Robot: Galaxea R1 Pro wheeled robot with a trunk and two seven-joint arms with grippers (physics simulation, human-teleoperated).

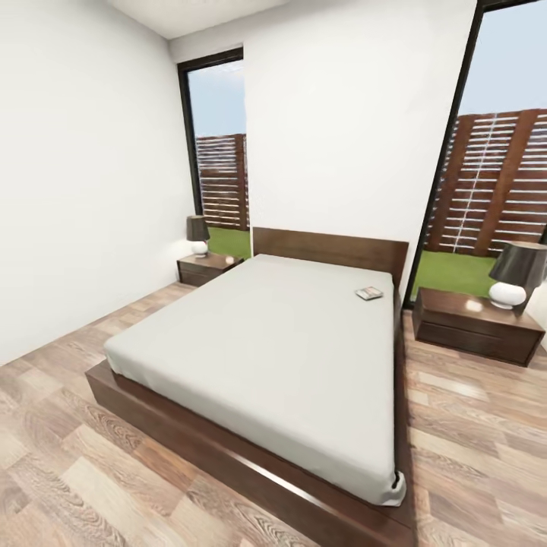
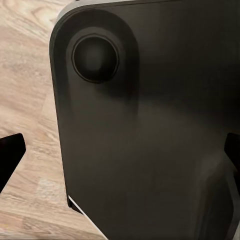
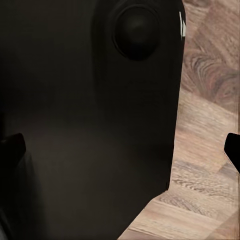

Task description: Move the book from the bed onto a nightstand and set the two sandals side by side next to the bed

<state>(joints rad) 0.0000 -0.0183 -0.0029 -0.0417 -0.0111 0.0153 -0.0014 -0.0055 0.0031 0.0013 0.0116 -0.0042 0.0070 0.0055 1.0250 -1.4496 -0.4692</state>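
The bed [image 1: 273, 342] has a dark brown frame and an off-white mattress, and it takes up the middle of the bedroom in the head view. The book [image 1: 369, 293] lies flat on the mattress near the headboard, on the bed's right side. One nightstand [image 1: 475, 323] stands right of the bed and the other nightstand [image 1: 207, 267] to its left, each with a lamp. The sandals are out of view. My left gripper [image 2: 120, 155] hangs open over the robot's dark body [image 2: 150, 125] and the floor. My right gripper [image 3: 122, 150] is open too, with nothing between its fingers.
Wood-plank floor [image 1: 68, 456] lies in front of the bed and along both its sides. White walls stand at the left and behind the headboard [image 1: 328, 249]. Two tall black-framed windows [image 1: 220, 152] flank the bed, looking out on a fence and grass.
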